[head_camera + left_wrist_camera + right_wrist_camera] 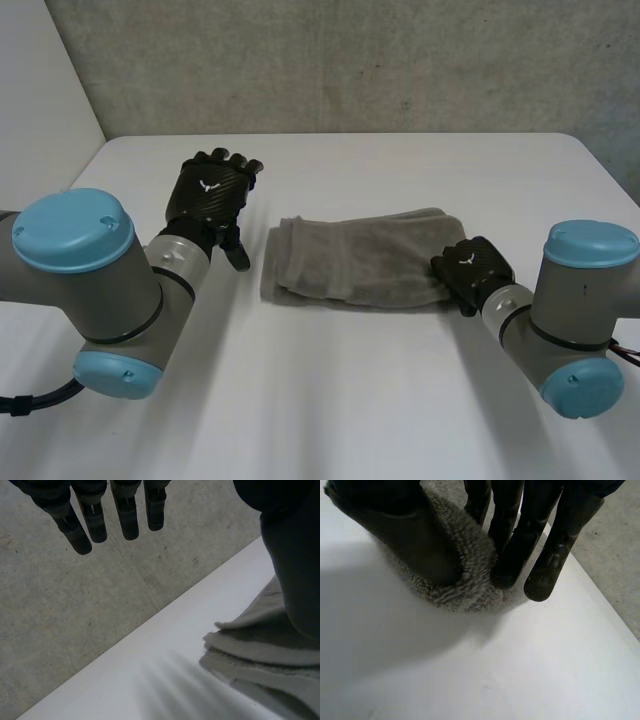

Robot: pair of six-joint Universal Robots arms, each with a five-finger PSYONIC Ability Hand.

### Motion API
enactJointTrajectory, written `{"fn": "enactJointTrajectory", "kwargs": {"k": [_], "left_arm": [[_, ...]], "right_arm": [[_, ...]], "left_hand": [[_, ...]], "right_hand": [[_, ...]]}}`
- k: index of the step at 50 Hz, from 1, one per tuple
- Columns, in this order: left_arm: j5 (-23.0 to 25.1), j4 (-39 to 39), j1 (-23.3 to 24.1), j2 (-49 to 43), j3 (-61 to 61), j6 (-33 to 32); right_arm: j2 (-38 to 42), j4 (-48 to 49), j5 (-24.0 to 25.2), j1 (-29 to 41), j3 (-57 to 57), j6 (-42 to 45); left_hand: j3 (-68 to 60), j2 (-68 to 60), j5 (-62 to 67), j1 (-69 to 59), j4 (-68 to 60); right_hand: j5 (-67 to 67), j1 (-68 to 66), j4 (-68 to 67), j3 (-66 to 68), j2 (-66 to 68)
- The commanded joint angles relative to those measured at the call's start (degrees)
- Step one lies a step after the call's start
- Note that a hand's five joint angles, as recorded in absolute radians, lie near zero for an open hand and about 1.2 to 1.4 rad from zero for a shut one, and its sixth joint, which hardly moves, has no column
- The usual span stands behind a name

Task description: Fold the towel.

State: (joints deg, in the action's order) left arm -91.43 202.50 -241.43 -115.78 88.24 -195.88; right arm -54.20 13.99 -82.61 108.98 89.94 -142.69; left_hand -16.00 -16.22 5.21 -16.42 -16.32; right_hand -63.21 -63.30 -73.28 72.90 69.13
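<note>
The big white worktop has a rough grey wall behind it. The left arm and the right arm reach in from the near side. The grey towel lies folded into a long strip in the middle of the worktop. The left hand is lifted just beside the towel's left end, apart from it. Its fingers are straight and spread and hold nothing. The right hand sits on the towel's right end and pinches the fluffy edge between its thumb and fingers.
</note>
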Motion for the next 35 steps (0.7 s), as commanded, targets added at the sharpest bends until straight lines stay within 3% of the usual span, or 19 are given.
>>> {"fn": "enactJointTrajectory", "kwargs": {"k": [1,8,14,16,20,26,32,34,35], "left_arm": [[-0.9,0.0,1.0,0.4,0.2,0.1],[-1.5,0.0,1.0,0.8,0.7,0.1],[-1.6,0.0,1.0,1.5,0.0,0.1],[-1.6,0.0,0.9,1.7,-0.3,0.1],[-1.8,0.4,0.4,2.0,-1.6,0.9],[-2.4,0.4,0.1,1.9,-3.1,3.3],[-5.2,0.4,0.1,1.0,-5.0,4.8],[-5.8,0.4,0.1,0.9,-5.2,4.9],[-6.0,0.4,0.1,0.8,-5.1,4.9]], "right_arm": [[-0.6,1.3,0.0,-0.3,-0.3,0.2],[-1.6,1.1,-0.1,-0.2,-2.5,3.1],[-1.9,0.7,1.0,1.4,-7.7,16.5],[-1.7,0.8,1.6,2.9,-8.9,20.3],[0.9,1.1,6.7,12.7,-13.0,27.3],[6.7,1.1,11.2,20.7,-18.6,28.3],[11.0,0.5,12.4,23.1,-21.6,28.3],[11.5,0.9,13.4,23.3,-21.5,27.7],[11.5,1.0,13.4,23.3,-21.5,27.7]], "left_hand": [[2.9,3.1,-2.1,3.3,3.3],[2.9,3.1,-2.1,3.3,3.3],[3.1,3.3,-2.3,3.5,3.4],[3.1,3.3,-2.3,3.5,3.4],[3.1,3.3,-2.3,3.5,3.4],[3.1,3.3,-2.3,3.5,3.4],[3.1,3.3,-2.3,3.5,3.4],[3.1,3.3,-2.3,3.5,3.4],[3.1,3.3,-2.3,3.5,3.4]], "right_hand": [[-6.8,-16.7,-6.7,7.1,10.9],[-6.8,-16.7,-6.7,7.1,10.9],[-6.8,-16.7,-6.7,7.1,10.9],[-6.8,-16.7,-6.7,7.1,10.9],[-6.8,-16.7,-6.7,7.1,10.9],[-6.8,-16.7,-6.7,7.1,10.9],[-6.8,-16.7,-6.7,7.1,10.9],[7.7,-2.2,7.8,-7.4,-3.6],[7.8,-2.1,7.9,-7.5,-3.7]]}}
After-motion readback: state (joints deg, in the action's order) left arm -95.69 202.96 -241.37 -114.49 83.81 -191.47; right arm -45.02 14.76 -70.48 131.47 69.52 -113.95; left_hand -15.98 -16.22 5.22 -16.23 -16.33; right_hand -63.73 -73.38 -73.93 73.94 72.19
